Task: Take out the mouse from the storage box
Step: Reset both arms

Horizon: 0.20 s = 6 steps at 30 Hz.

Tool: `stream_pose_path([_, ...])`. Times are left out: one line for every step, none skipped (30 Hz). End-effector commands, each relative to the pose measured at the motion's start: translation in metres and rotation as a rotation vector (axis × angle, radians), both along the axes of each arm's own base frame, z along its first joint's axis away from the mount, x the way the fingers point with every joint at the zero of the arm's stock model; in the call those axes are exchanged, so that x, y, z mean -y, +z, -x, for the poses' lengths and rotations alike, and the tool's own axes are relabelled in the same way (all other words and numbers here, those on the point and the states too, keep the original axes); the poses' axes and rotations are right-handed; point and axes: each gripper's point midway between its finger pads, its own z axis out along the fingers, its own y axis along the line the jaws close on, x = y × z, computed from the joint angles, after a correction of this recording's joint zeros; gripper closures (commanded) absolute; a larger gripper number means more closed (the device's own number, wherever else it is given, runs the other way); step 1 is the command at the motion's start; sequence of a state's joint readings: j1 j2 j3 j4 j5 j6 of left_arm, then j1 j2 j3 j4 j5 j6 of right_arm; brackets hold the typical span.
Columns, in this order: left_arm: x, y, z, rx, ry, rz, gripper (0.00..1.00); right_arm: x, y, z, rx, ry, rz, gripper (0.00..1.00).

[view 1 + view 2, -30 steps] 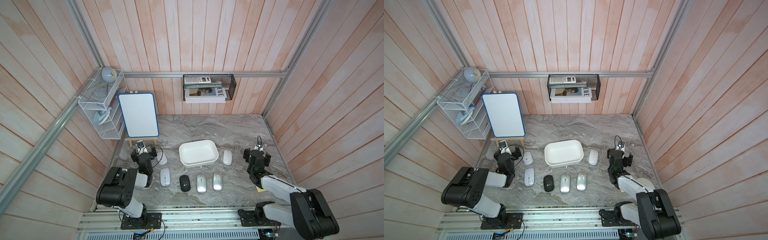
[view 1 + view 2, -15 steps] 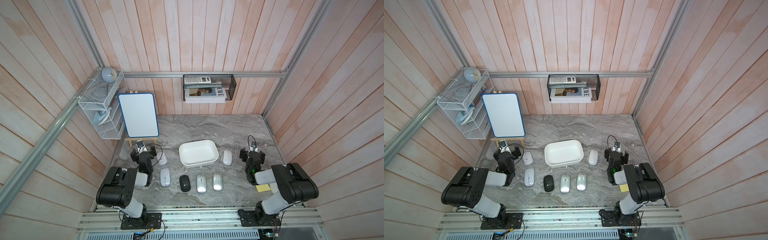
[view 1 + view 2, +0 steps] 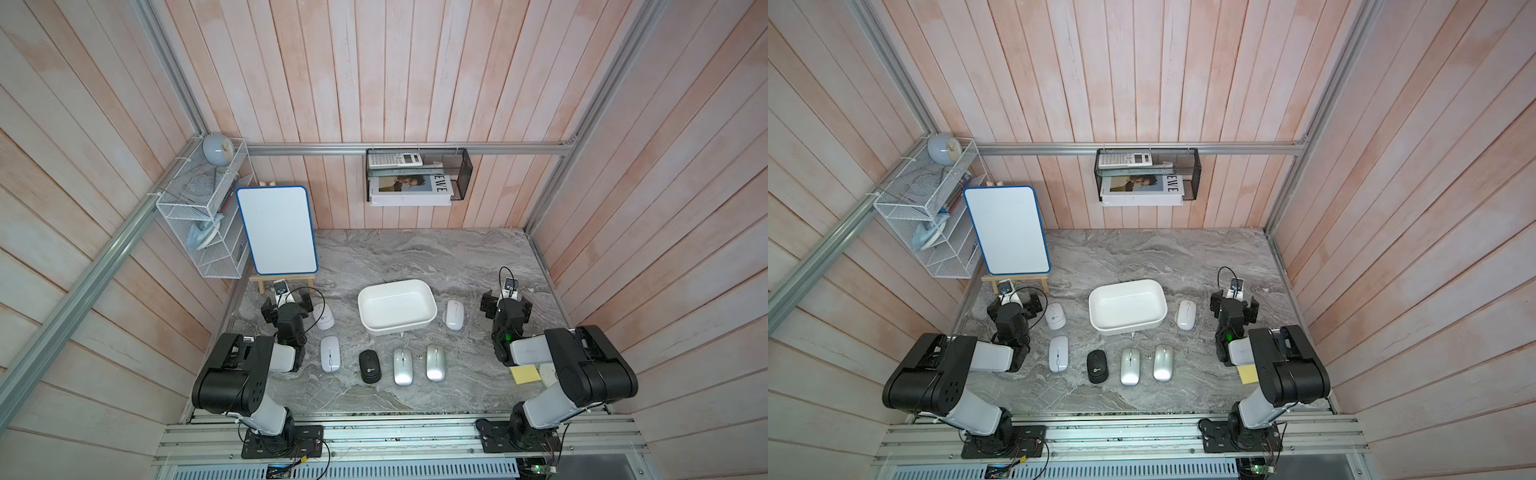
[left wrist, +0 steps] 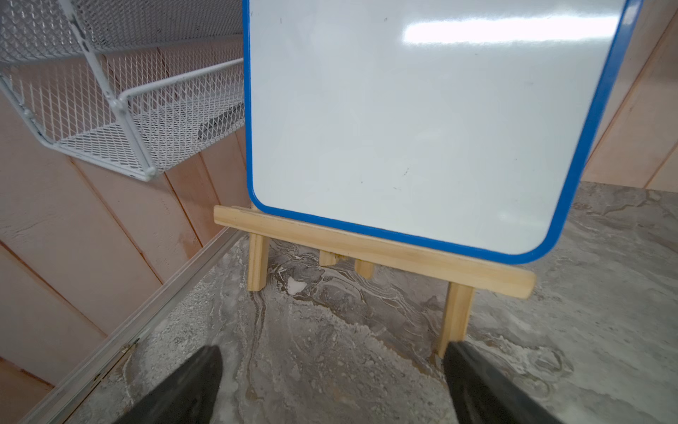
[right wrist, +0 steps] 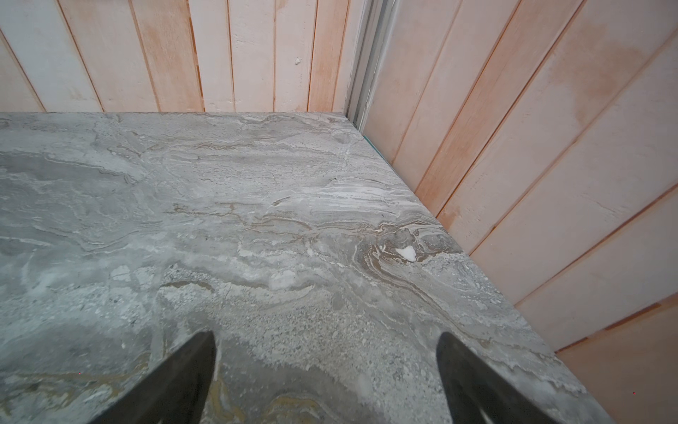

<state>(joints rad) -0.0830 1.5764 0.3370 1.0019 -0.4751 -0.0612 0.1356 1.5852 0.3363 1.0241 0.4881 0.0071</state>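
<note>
At frame centre the storage box [image 3: 397, 306] is seen empty, six mice laid around it; both grippers, left gripper [image 4: 332, 381] and right gripper [image 5: 326, 374], are spread apart, nothing held.

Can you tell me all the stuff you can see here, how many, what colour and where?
storage box: 1, white, middle of the table, nothing inside
white mice: 3; one right of the box, two to its left
silver mice: 2, in front of the box
black mouse: 1, in front of the box
whiteboard: 1, white with blue rim, on a wooden easel, back left
wire rack: 1, white, left wall
mesh basket: 1, black, back wall, holds a calculator and a magazine
sticky notes: yellow pad, near the right arm
table: 1, grey marble
left gripper: black, open, before the easel
right gripper: black, open, over bare table
</note>
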Motion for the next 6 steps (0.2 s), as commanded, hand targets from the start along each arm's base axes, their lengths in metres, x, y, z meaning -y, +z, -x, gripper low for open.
stream_pose_path([-0.003, 0.0039, -0.0047, 0.009, 0.006, 0.021, 0.0, 0.0001, 0.0045, -0.0024, 0.016, -0.001, -0.016, 0.02])
stream_pose_path([-0.0029, 0.0042, -0.0046, 0.01, 0.005, 0.021, 0.0, 0.0002, 0.005, -0.0028, 0.017, -0.002, -0.016, 0.02])
stream_pose_path([-0.0028, 0.0048, -0.0047, 0.013, 0.005, 0.021, 0.0, 0.0001, 0.0045, -0.0026, 0.016, -0.001, -0.016, 0.02])
stream_pose_path([-0.0031, 0.0044, -0.0038, 0.013, 0.005, 0.019, 0.0, 0.0, 0.0047, -0.0028, 0.016, -0.001, -0.016, 0.02])
stream_pose_path([-0.0033, 0.0056, -0.0033, 0.019, 0.006, 0.017, 0.0, 0.0002, 0.0048, -0.0028, 0.016, -0.002, -0.016, 0.02])
stream_pose_path([-0.0021, 0.0057, -0.0026, 0.021, 0.003, 0.011, 0.0, 0.0, 0.005, -0.0028, 0.017, -0.001, -0.016, 0.02])
